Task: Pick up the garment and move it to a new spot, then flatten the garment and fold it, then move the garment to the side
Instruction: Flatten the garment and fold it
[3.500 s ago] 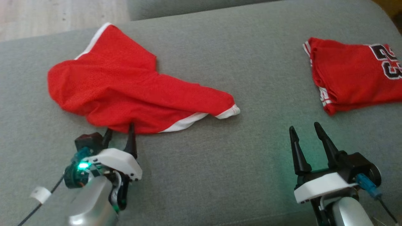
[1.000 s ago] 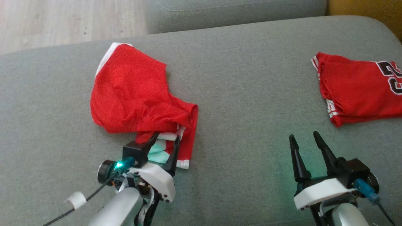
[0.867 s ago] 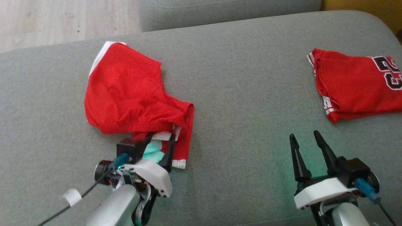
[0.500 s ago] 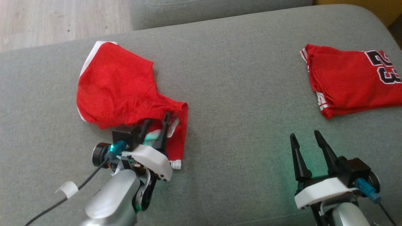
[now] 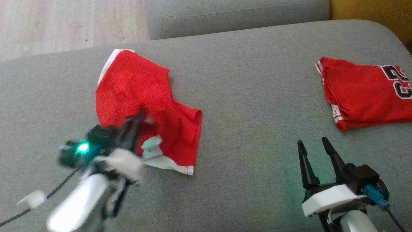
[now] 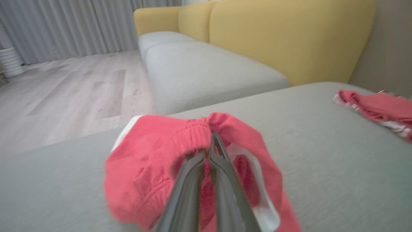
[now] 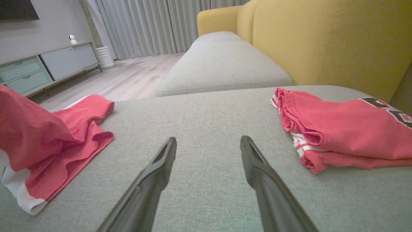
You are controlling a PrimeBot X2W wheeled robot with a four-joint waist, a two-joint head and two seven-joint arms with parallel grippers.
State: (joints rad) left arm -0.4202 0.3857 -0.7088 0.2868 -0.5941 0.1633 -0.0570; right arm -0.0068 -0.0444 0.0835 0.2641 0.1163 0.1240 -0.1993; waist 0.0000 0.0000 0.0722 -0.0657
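- While pick-up is running, the left gripper [image 6: 211, 141] is pinching the garment [image 6: 145, 161] at its waistband.
- Spread, the right gripper [image 5: 312, 141] is resting; lifting clear and carrying is coming next.

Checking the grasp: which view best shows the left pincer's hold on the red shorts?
Left wrist view: the left pincer is shut on the red shorts at the elastic waistband, close up. Head view shows it blurred; right wrist view shows the shorts bunched at its left.
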